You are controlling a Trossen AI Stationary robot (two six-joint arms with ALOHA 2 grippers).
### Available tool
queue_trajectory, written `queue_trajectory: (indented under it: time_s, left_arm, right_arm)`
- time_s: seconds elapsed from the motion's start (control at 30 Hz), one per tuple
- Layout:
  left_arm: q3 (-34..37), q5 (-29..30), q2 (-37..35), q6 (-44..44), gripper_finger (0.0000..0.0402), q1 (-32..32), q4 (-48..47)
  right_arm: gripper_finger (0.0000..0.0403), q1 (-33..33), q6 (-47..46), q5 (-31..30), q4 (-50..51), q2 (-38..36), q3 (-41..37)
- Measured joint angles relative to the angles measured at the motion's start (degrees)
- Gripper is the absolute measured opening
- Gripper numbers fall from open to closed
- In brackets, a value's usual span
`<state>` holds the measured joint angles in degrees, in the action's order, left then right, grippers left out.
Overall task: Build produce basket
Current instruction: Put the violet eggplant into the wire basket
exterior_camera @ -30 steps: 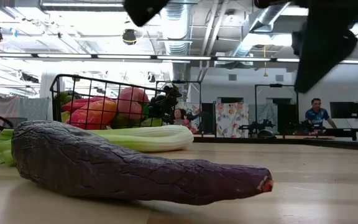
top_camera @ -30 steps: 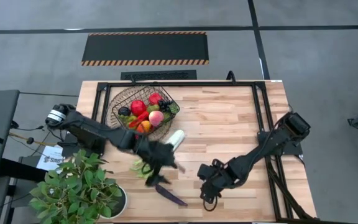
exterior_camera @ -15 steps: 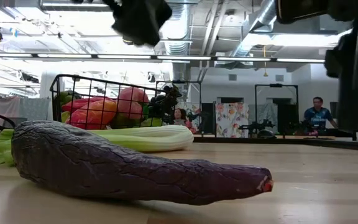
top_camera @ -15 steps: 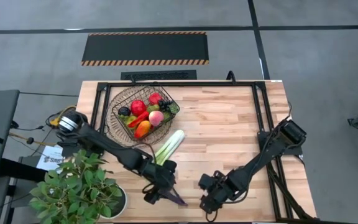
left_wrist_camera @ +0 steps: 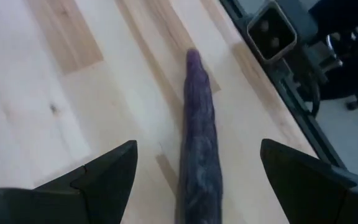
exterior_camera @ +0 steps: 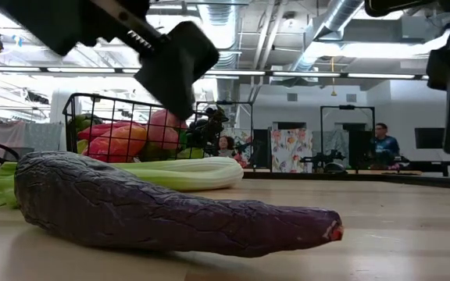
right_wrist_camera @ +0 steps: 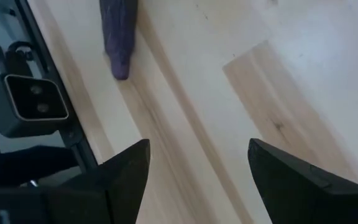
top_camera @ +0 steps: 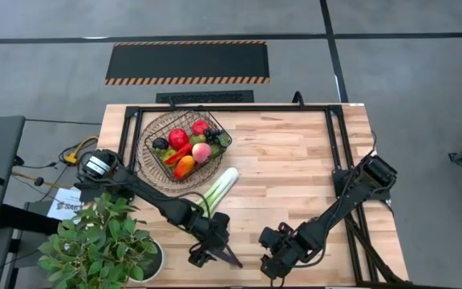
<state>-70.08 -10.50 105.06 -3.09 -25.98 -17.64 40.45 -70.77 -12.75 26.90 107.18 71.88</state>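
Observation:
The purple aubergine (exterior_camera: 155,212) lies on its side near the table's near edge, seen also from above as the aubergine (top_camera: 233,260). My left gripper (left_wrist_camera: 197,163) hovers over its thick end, open, one finger on each side, apart from it. My right gripper (right_wrist_camera: 197,165) is open too, low over bare wood to the right of the aubergine's tip (right_wrist_camera: 118,37). The green-white leek (top_camera: 219,189) lies flat between aubergine and basket. The wire basket (top_camera: 184,144) stands at the far left with apples, peach, grapes and an orange pepper inside.
A leafy potted plant (top_camera: 103,245) stands at the near left corner, close to my left arm. A dark metal frame (top_camera: 339,160) runs along the far and right edges. The low camera (right_wrist_camera: 33,102) sits at the near edge. Bare wood stretches across the table's middle and right.
My left gripper has swung from beside the leek toward the near edge and come down over the aubergine's thick end, staying open. My right gripper has drifted a little toward the near edge. Aubergine, leek and basket have kept their places.

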Motion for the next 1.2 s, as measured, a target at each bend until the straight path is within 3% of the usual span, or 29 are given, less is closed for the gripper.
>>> queue_trajectory:
  time_s: [0.3, 1.2]
  left_arm:
    - [0.0, 5.8, 2.0, -1.9, 0.0325, -3.0, 1.9]
    - [1.5, 10.8, 5.7, -4.5, 0.0325, -3.3, 5.1]
  right_arm:
    - [0.0291, 0.3, -2.1, -3.9, -1.0, 0.0, 0.0]
    - [0.0291, 0.3, 0.2, -7.4, -1.3, 0.0, 0.0]
